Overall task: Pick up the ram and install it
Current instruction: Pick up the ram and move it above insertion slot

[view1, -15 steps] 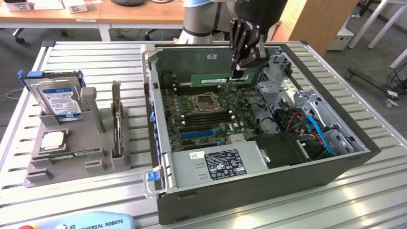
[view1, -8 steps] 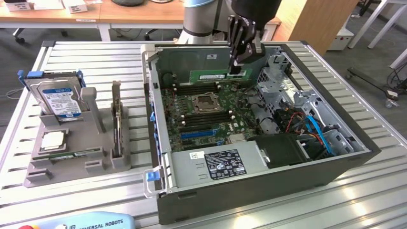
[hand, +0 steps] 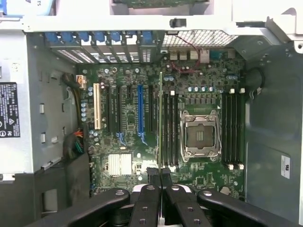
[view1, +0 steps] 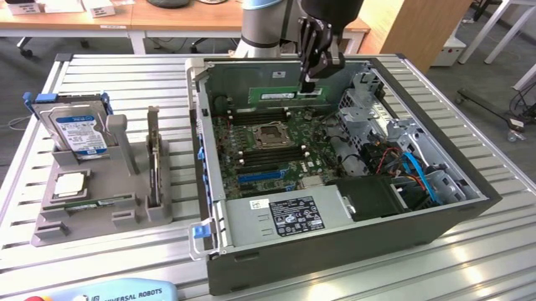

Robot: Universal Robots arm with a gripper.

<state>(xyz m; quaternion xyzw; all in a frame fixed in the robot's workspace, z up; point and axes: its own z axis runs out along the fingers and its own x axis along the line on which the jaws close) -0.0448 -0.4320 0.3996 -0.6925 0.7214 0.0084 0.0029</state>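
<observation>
The ram (view1: 279,95) is a long green stick with a white label, and my gripper (view1: 308,86) is shut on its end. It hangs level above the open computer case (view1: 444,210), over the far part of the motherboard (view1: 251,160). In the wrist view the ram (hand: 160,113) shows edge-on as a thin green line running away from my fingertips (hand: 160,174). It lies over the black memory slots (hand: 169,127) beside the empty processor socket (hand: 200,137). I cannot tell whether it touches a slot.
A grey parts holder (view1: 50,232) stands at the exterior view's left with a hard drive (view1: 80,132), a square processor chip (view1: 69,183) and an upright card (view1: 153,160). Drive cage and cables (view1: 393,157) crowd the case's right side. More memory slots (hand: 232,130) flank the socket.
</observation>
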